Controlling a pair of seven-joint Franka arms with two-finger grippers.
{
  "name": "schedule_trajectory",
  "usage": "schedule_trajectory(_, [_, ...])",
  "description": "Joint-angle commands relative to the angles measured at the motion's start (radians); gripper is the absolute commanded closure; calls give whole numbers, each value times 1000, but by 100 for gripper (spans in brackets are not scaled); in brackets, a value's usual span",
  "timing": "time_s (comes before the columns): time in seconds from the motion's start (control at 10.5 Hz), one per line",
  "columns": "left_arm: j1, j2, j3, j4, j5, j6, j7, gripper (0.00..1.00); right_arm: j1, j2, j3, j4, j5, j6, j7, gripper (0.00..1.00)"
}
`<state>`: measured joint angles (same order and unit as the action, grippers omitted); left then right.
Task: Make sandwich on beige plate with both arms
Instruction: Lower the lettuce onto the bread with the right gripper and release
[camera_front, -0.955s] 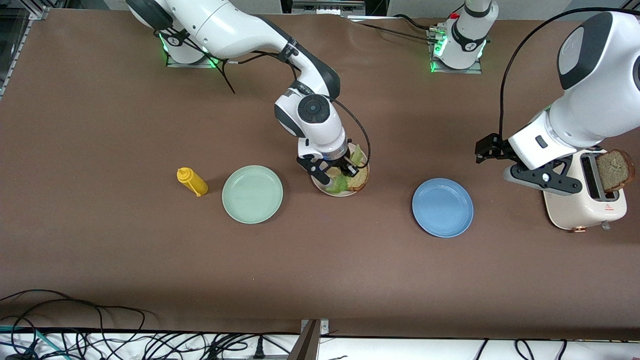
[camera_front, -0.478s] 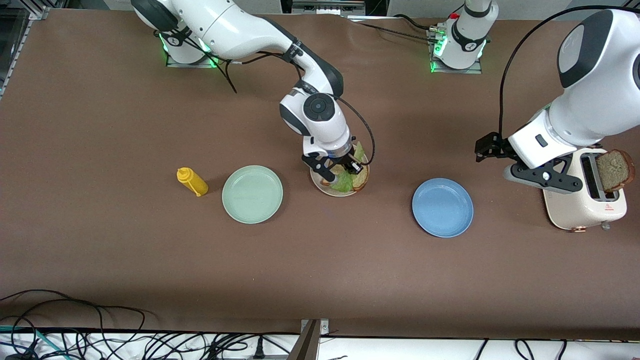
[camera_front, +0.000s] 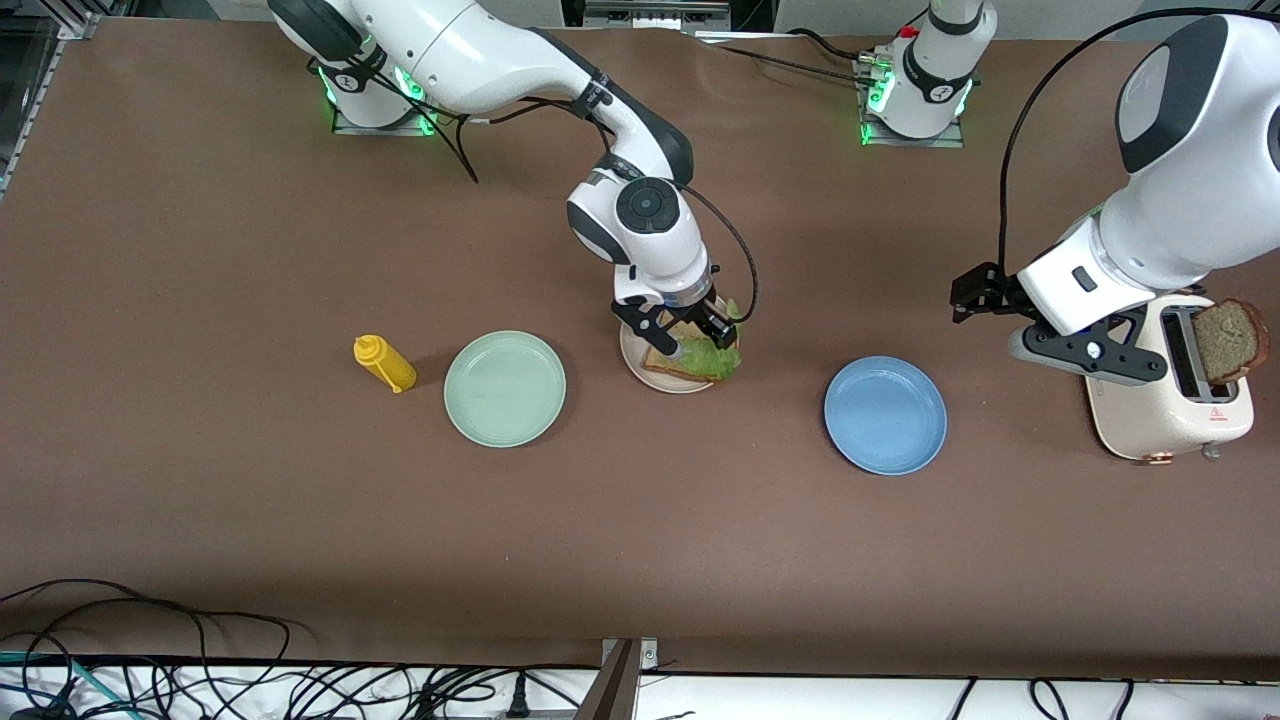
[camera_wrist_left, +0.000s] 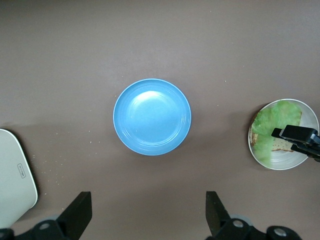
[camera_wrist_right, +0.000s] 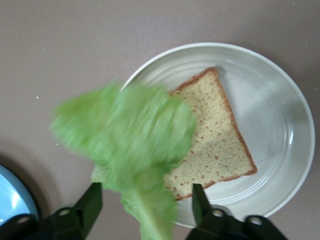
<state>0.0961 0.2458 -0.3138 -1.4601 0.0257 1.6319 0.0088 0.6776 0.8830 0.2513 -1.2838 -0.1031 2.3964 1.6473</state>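
Brown tabletop: bottom slice (camera_front: 672, 362) sits on the beige plate (camera_front: 634, 352), lettuce (camera_front: 715, 355) dropping from my spread right gripper (camera_front: 690, 340). Top slice (camera_front: 1226, 340) waits in the toaster (camera_front: 1165, 400); left gripper (camera_wrist_left: 147, 215) gapes empty above the blue plate (camera_front: 885, 414).

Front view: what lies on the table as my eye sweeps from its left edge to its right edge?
Yellow squeeze bottle → mint-green plate → beige plate with bread and lettuce → blue plate → toaster holding a bread slice.
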Motion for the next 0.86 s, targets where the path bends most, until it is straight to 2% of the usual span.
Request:
schedule_trajectory(0.0, [-6,-17,-4,-2,33,-14,-12,0,-22,-27,-3,4,-13,-5,14,0])
schedule_trajectory(0.29, [-6,-17,-4,-2,33,-15,-12,0,-52,-76,-1,4,-13,-117,-23,0])
schedule_trajectory(0.57, [-6,-17,-4,-2,33,-17,-12,0,-110,-171,2,3,2,-294,-179,0])
schedule_trajectory(0.76, [-6,-17,-4,-2,33,-17,-12,0,-174,-240,0,1,78,-414,-337,0])
